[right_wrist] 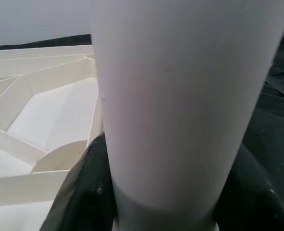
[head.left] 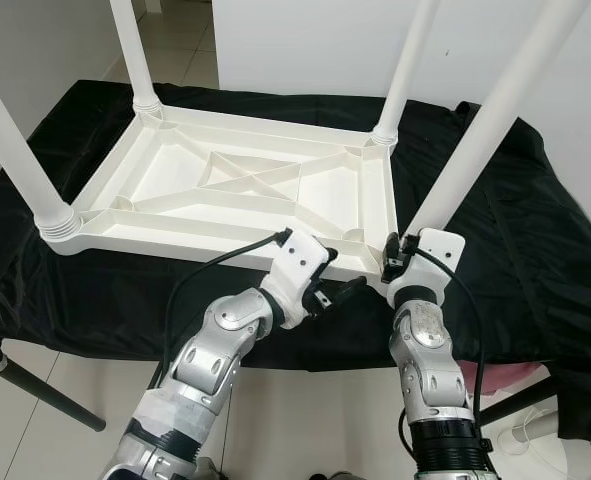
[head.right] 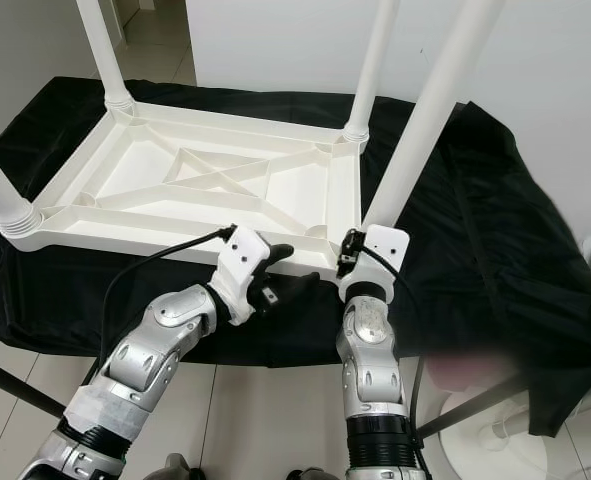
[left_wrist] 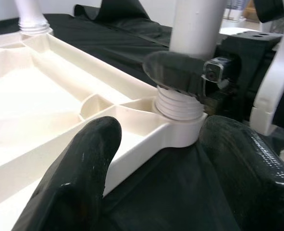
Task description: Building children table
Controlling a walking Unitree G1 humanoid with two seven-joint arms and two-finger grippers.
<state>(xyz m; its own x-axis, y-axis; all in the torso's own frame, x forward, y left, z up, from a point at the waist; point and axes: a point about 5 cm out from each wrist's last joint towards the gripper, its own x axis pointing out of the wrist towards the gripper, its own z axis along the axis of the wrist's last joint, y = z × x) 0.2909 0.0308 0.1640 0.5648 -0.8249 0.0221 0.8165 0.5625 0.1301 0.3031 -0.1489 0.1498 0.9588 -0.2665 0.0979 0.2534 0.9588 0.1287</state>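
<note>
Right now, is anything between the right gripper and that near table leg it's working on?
Nothing visible. The right gripper is closed around the near leg just above its threaded base, at the tabletop's corner. The left gripper straddles that corner's edge.

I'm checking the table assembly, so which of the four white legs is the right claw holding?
The near right leg, the one closest to the robot. The right claw is shut around its base at the tabletop corner; the other three legs stand untouched.

We are facing a counter (head.left: 535,250) draped in black cloth (head.left: 95,290), standing on pale floor tiles (head.left: 75,440) against a white wall (head.left: 295,40).
</note>
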